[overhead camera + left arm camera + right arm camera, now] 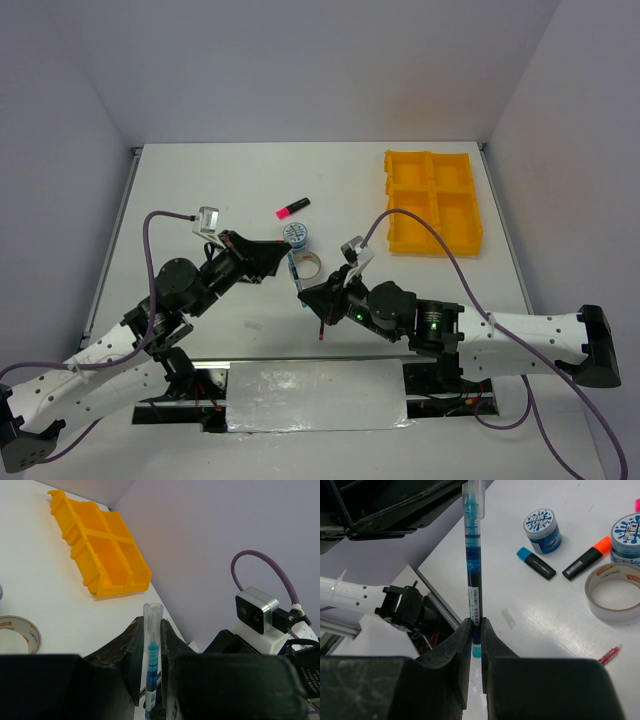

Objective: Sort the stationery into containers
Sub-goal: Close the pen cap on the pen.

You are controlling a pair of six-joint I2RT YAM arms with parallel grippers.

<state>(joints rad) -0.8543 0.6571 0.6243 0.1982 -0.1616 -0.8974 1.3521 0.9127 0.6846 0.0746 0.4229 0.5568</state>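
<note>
Pen [472, 570] aloft, well clear of tray [437, 246] edge

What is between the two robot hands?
A blue pen, held by both the left gripper and the right gripper; clearest in the right wrist view.

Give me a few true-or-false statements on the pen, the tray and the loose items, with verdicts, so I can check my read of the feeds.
1. The left gripper and right gripper both clamp the blue pen. True.
2. The yellow tray already holds one item. False: all four compartments are empty.
3. The pink highlighter lies on the table, outside the tray. True.
4. The silver tape ring stands on its edge. False: it lies flat on the table.
</note>
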